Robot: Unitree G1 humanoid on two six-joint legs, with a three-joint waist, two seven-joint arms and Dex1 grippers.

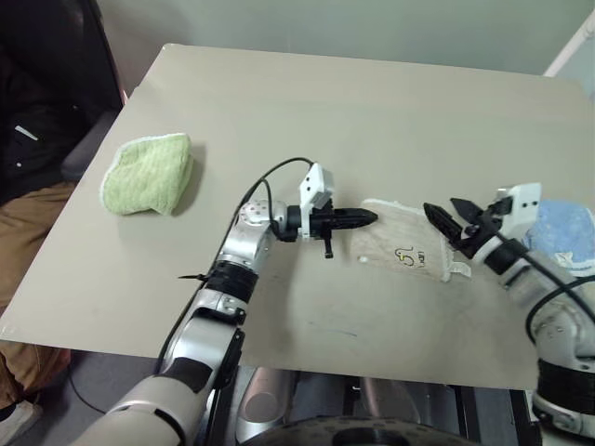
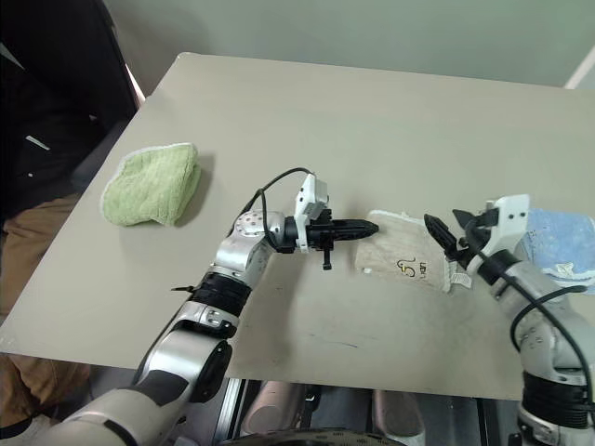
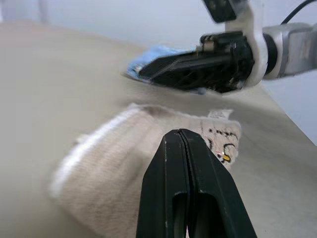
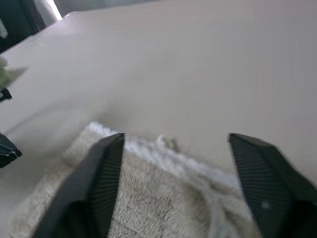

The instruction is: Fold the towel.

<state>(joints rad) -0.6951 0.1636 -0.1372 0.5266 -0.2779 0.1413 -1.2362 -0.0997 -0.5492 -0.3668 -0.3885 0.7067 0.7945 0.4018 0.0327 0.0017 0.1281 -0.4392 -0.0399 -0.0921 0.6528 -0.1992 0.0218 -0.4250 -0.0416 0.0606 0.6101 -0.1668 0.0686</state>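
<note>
Lying folded on the table (image 1: 372,102) between both hands: towel (image 1: 404,243), beige terry, thick oblong, white corded edge, small printed motif unreadable. Left hand (image 1: 370,219): fingers together, tip at towel's edge. Right hand (image 1: 448,226): fingers apart, empty. Partly hidden behind right wrist: blue cloth (image 1: 565,232). Rumpled green terry cloth (image 1: 149,174) well apart.

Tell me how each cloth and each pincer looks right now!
towel: folded, lying flat on the table, not gripped
green cloth: loosely folded, lying apart on the left
blue cloth: lying near the table's right edge
left pincer: shut, empty, at the towel's left end
right pincer: open, empty, at the towel's right end
</note>
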